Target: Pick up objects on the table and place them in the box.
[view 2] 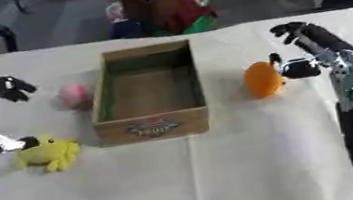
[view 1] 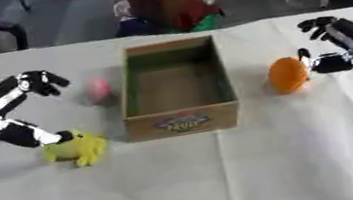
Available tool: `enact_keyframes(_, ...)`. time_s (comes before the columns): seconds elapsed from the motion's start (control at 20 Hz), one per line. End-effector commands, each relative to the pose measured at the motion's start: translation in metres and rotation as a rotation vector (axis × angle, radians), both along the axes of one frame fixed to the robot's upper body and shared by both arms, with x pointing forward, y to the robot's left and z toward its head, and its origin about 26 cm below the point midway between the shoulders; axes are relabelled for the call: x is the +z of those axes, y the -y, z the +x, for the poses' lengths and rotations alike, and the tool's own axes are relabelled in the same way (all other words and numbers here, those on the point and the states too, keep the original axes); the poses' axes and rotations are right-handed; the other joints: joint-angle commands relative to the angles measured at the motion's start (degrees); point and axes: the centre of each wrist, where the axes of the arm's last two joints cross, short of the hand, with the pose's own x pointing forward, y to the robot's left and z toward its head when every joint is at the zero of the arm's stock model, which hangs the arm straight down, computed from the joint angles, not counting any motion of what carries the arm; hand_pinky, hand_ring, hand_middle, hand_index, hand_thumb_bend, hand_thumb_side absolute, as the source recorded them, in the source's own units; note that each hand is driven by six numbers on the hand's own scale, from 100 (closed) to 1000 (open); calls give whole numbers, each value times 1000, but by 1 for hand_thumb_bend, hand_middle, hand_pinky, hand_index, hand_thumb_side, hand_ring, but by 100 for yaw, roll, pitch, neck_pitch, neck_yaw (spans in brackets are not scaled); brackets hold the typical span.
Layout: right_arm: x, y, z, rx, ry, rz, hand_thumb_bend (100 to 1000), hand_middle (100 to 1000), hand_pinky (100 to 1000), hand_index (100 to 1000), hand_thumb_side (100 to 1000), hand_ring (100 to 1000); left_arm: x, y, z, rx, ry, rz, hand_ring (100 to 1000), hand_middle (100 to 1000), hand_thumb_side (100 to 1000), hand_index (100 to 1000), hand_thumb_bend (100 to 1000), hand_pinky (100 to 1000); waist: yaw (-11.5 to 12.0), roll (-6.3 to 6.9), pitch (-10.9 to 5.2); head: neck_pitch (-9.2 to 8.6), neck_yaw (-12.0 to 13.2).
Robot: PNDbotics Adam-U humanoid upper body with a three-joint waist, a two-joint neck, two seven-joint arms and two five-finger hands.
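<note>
An open brown cardboard box (view 1: 182,119) stands in the middle of the table, with nothing showing inside it. An orange ball-like object (view 1: 287,75) lies to its right. My right hand (view 1: 340,48) is beside the orange object with fingers spread and the thumb close to it, open. A pink ball (view 1: 97,90) rests a little left of the box. A yellow soft toy (view 1: 77,149) lies near the box's front left corner. My left hand (view 1: 14,115) is open, its thumb above the yellow toy and its fingers arched above the pink ball's left.
A white cloth (view 1: 227,175) covers the table, with a wide stretch in front of the box. Beyond the far edge are a brown and red heap (view 1: 169,2), a chair and furniture on the floor.
</note>
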Motion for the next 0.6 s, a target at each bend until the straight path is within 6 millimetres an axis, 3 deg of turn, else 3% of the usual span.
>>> enact_keyframes(0.05, 17, 2, 3, -1, 44, -14, 100, 809, 760, 922, 230, 770, 3, -8, 7, 0, -40, 97, 729, 737, 120, 830, 699, 762, -7, 20, -81, 26, 16)
enact_keyframes(0.45, 15, 1, 2, 0, 38, -11, 100, 808, 759, 921, 229, 769, -13, -10, 20, -18, -166, 242, 709, 716, 147, 818, 738, 735, 1, 17, -105, 26, 12)
enact_keyframes(0.6, 14, 0, 2, 1, 36, -9, 100, 809, 759, 921, 229, 769, -16, -9, 26, -16, -191, 281, 681, 683, 151, 791, 707, 720, 7, 11, -110, 26, 17)
